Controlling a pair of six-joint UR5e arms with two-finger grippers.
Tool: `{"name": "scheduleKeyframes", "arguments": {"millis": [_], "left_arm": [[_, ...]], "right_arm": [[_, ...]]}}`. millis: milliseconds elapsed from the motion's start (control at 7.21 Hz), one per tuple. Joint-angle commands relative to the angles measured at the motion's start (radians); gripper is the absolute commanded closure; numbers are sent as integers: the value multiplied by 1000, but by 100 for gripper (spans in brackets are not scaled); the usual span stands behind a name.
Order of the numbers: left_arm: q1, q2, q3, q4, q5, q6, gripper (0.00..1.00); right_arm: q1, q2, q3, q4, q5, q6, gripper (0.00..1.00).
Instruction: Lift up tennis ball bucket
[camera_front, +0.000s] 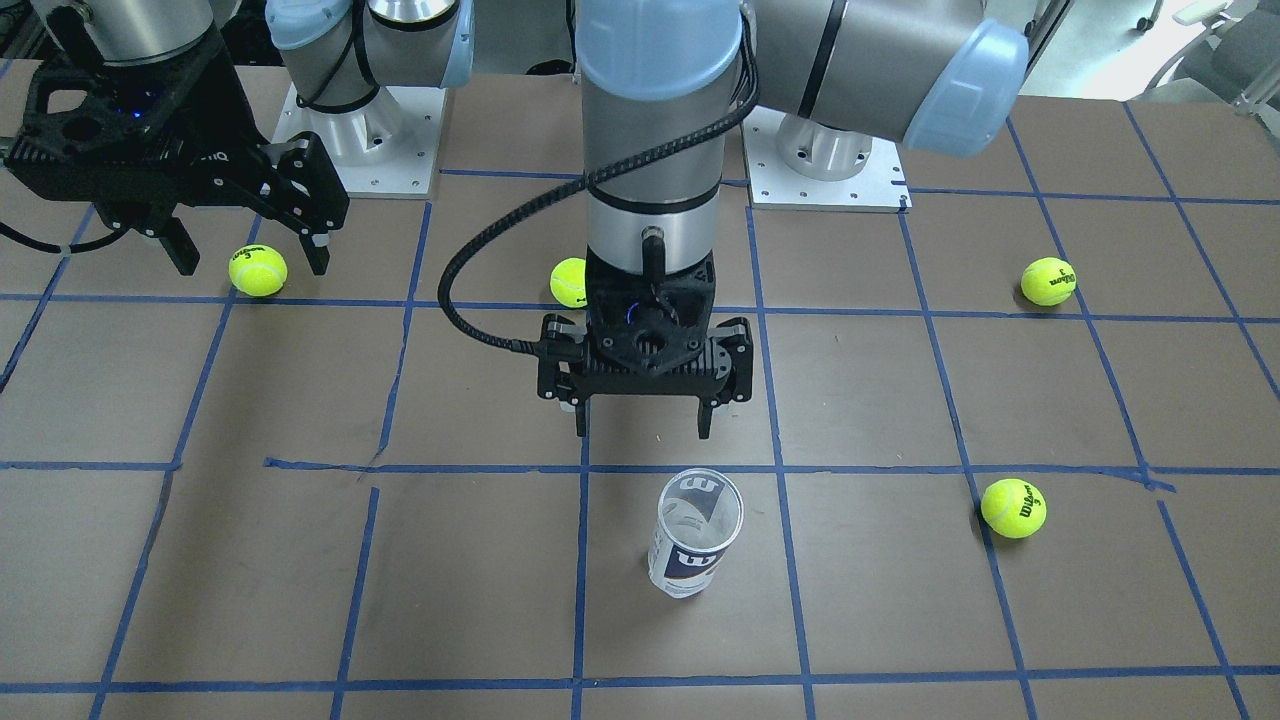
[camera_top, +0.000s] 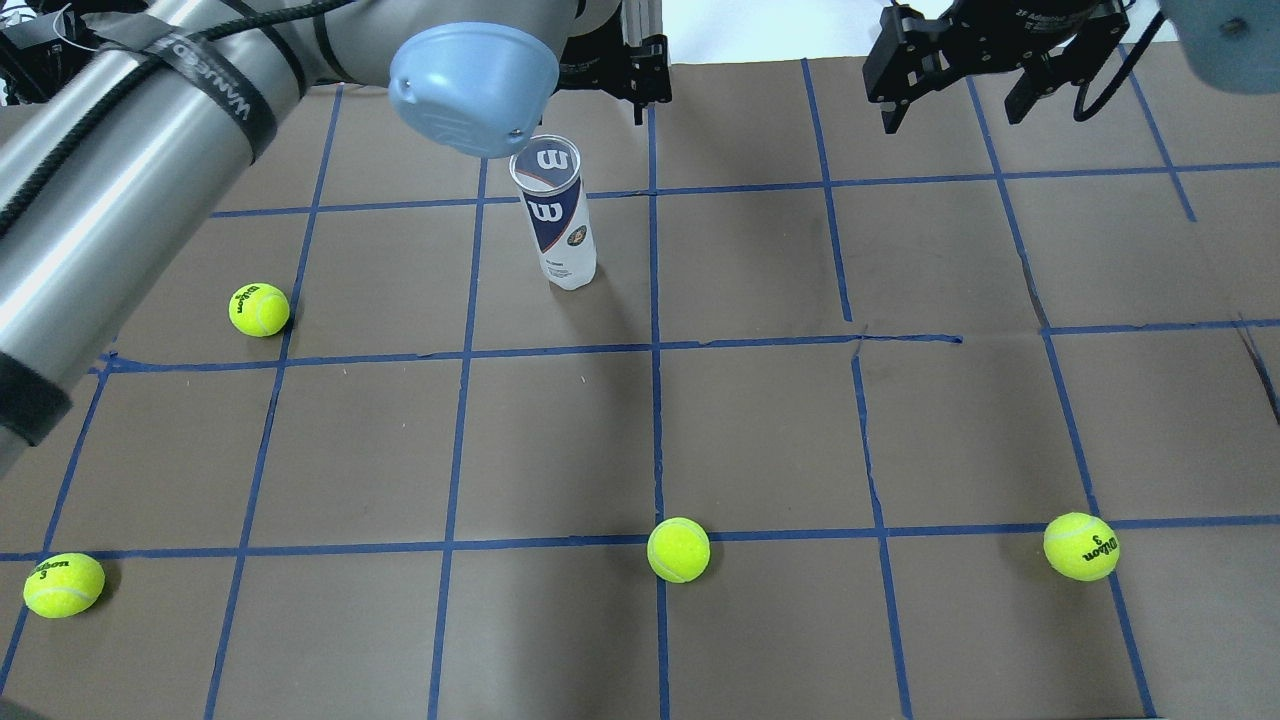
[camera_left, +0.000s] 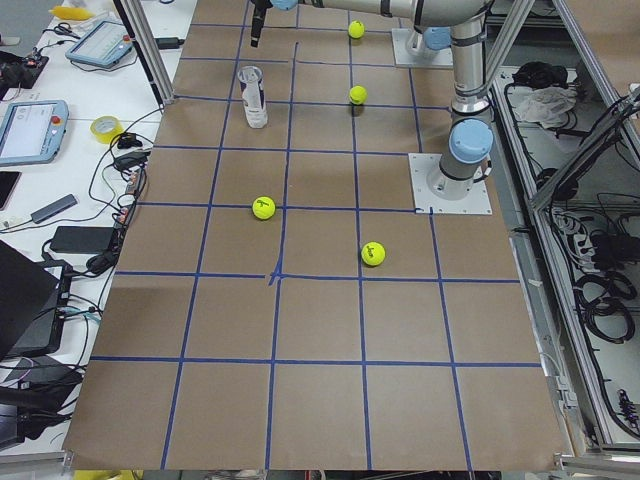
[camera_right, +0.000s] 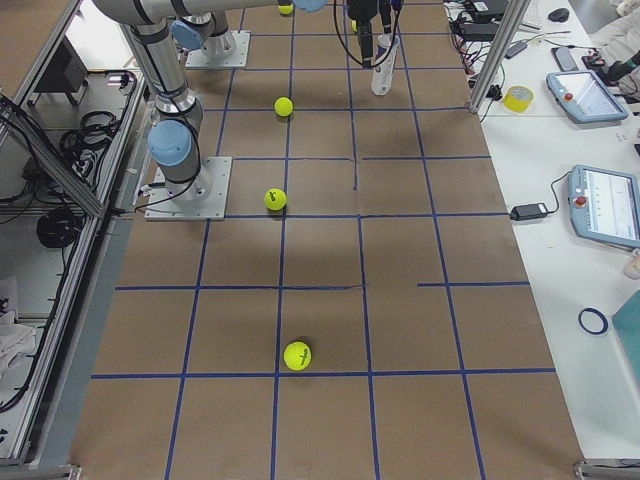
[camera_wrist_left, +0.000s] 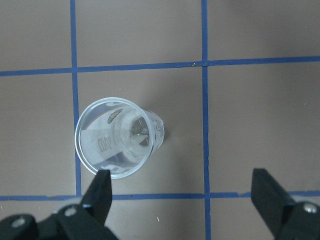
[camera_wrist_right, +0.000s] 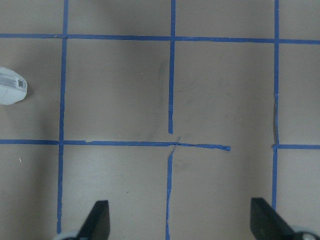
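The tennis ball bucket (camera_front: 697, 535) is a clear tube with a white and navy "W" label. It stands upright and empty on the brown table, its top open. It also shows in the overhead view (camera_top: 555, 215) and, from above, in the left wrist view (camera_wrist_left: 117, 142). My left gripper (camera_front: 642, 428) is open and empty. It hangs above the table just on the robot's side of the tube and does not touch it. In the left wrist view its left finger (camera_wrist_left: 102, 192) overlaps the tube's rim. My right gripper (camera_front: 252, 255) is open and empty, raised far off to the side.
Several yellow-green tennis balls lie loose on the table, one (camera_front: 568, 282) behind my left gripper, one (camera_front: 258, 270) behind my right gripper, others (camera_front: 1013, 507) (camera_front: 1048, 281) on the left arm's side. Blue tape lines form a grid on the table (camera_front: 900, 620).
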Motion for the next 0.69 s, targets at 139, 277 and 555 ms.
{"name": "scheduleKeyframes", "arguments": {"millis": [139, 277, 555], "left_arm": [[3, 214, -169, -65, -9, 4, 0], [9, 266, -264, -67, -16, 7, 0], [21, 377, -373, -114, -4, 102, 0]], "right_arm": [[0, 0, 2, 1, 0, 1, 0], [0, 0, 2, 1, -2, 1, 0], [0, 0, 4, 2, -3, 1, 0]]}}
